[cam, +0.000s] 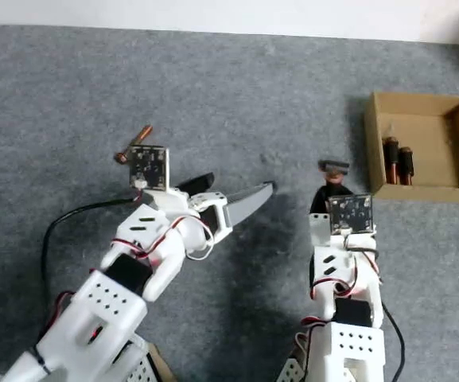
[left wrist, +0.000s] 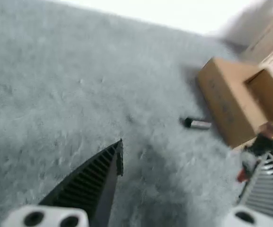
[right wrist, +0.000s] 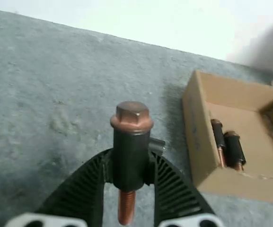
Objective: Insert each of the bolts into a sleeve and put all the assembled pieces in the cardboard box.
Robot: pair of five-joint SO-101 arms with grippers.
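Right wrist view: the right gripper is closed on an assembled piece. Both jaws pinch its black sleeve, with the copper head above them and the shank's end hanging below.
Why held so: clamping the sleeve at its waist probably keeps bolt and sleeve together, and it leaves both ends free for a clean release.
Cardboard box: near the right jaws, off to one side, with its top open. Two finished pieces lie side by side close to the wall nearest those jaws.
Left gripper: jaws spread wide with nothing between them, tips aimed toward the right arm.
Loose sleeve: flat on the carpet just past the right jaws' tips, between them and the box's corner. It also lies ahead of the left jaws.
Loose bolt: behind the left jaws, beyond that arm's wrist camera and well apart from the loose sleeve.
Room: there is open carpet ahead of both pairs of jaws. The box wall has to be cleared from above, and most of the box floor looks free.
Risk: the loose sleeve lies near the route to the box and could get nudged.
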